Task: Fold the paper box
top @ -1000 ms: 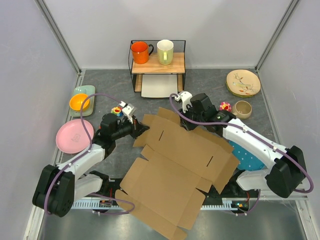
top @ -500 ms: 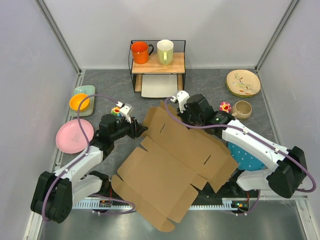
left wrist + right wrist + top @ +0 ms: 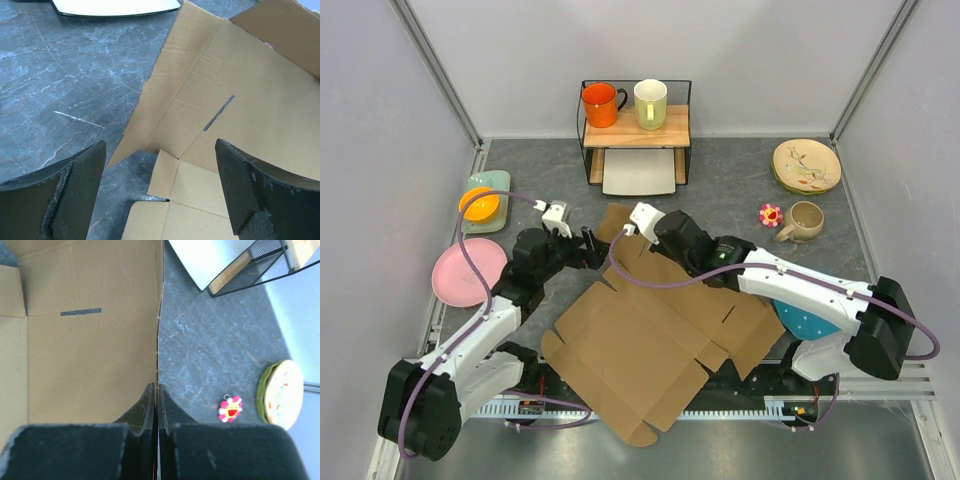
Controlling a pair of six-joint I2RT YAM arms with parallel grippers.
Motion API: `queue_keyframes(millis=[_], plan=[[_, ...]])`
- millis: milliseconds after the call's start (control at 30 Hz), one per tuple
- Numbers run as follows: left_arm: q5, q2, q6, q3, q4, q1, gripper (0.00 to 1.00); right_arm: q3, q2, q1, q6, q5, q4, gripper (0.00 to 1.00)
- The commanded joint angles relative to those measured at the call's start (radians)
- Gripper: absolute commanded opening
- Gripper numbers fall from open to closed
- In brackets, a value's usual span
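Your left arm [image 3: 490, 325] reaches forward and inward from its base, with the left jaws wide apart at the left flap of the paper box [image 3: 650, 350]. Your right arm [image 3: 800, 285] stretches low and leftward across the box, its right jaws clamped on the far flap's edge. The box lies mostly flat on the counter [image 3: 740, 180], between the 2 arms.

Left tool [image 3: 160, 150] released the paper box [image 3: 640, 350]; right tool [image 3: 156, 390] clamped its edge, dragging it left.
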Motion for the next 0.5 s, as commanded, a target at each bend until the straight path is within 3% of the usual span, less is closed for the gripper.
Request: queue_keyframes(millis=[0,267,367,467], plan=[[-0.103,0.0,-0.062,0.078,-0.065,-0.005,0.97,0.018,-0.017,0.046,-0.092,0.144,0.034,0.04],[-0.031,0.042,-0.099,0.195,-0.194,0.001,1.0,0.007,-0.078,0.047,-0.074,0.094,-0.004,0.02],[0.032,0.022,-0.105,0.215,-0.157,0.003,1.0,0.018,-0.095,0.047,-0.028,0.04,-0.044,0.02],[0.098,-0.006,-0.089,0.206,-0.023,0.003,1.0,0.032,-0.097,0.046,0.037,-0.053,-0.099,0.01]])
